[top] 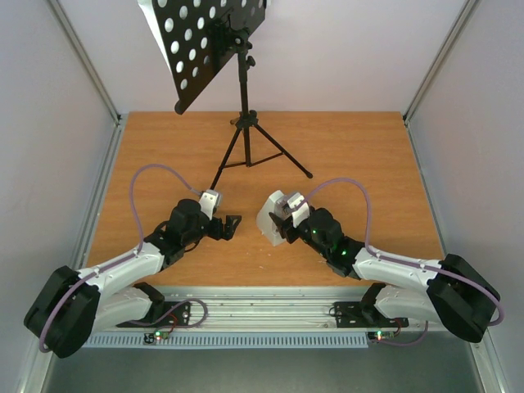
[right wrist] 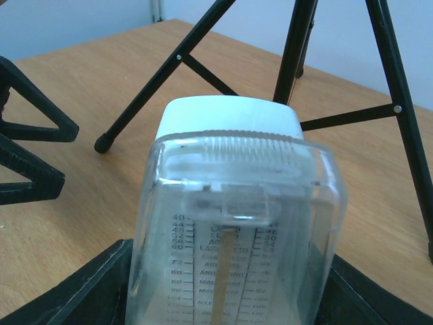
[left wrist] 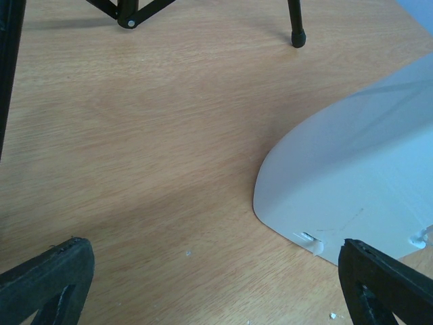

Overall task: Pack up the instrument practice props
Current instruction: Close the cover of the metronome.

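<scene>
at the top edge the music stand [top: 243, 78] is cut off; right fingers [right wrist: 84, 291] grip the metronome [right wrist: 233, 203], left fingers [left wrist: 47, 281] gape

The left arm [top: 123, 266] and right arm [top: 401, 268] are each showing white tube links between bulky black joint housings. A lilac cable [top: 135, 196] is looping off each arm toward a white wrist block [top: 210, 199]. The left pincer [top: 231, 225] and right pincer [top: 275, 223] are wearing black triangular fingers [left wrist: 47, 277]. Small green and red lights [top: 160, 336] are glowing by the bases.
</scene>
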Motion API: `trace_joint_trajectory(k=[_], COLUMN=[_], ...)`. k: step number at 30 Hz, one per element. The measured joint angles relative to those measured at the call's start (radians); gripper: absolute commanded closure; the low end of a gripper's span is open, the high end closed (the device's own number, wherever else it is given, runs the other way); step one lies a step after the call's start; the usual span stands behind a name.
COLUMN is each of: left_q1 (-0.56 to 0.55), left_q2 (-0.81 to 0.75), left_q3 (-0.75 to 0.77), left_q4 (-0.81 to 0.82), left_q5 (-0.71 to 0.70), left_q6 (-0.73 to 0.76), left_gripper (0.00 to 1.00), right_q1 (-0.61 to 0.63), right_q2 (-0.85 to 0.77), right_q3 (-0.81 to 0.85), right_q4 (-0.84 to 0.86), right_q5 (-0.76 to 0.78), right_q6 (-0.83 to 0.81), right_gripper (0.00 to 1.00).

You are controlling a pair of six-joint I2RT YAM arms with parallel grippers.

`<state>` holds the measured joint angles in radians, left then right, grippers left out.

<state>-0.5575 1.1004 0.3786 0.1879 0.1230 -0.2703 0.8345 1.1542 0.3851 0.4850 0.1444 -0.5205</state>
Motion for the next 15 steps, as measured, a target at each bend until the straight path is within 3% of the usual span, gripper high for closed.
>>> trace_joint_trajectory(k=[15], left_q1=[0.000], left_q2=[0.000], left_q3=[0.000], left_q4=[0.000], left_q5=[0.000], left_q6=[0.013], left_gripper=[0.00], right_q1=[0.000], right_q2=[0.001], right_q3=[-0.005], right_q4=[0.010], right_q5=[-0.018], right_q6=[-0.035], right_gripper=[0.41])
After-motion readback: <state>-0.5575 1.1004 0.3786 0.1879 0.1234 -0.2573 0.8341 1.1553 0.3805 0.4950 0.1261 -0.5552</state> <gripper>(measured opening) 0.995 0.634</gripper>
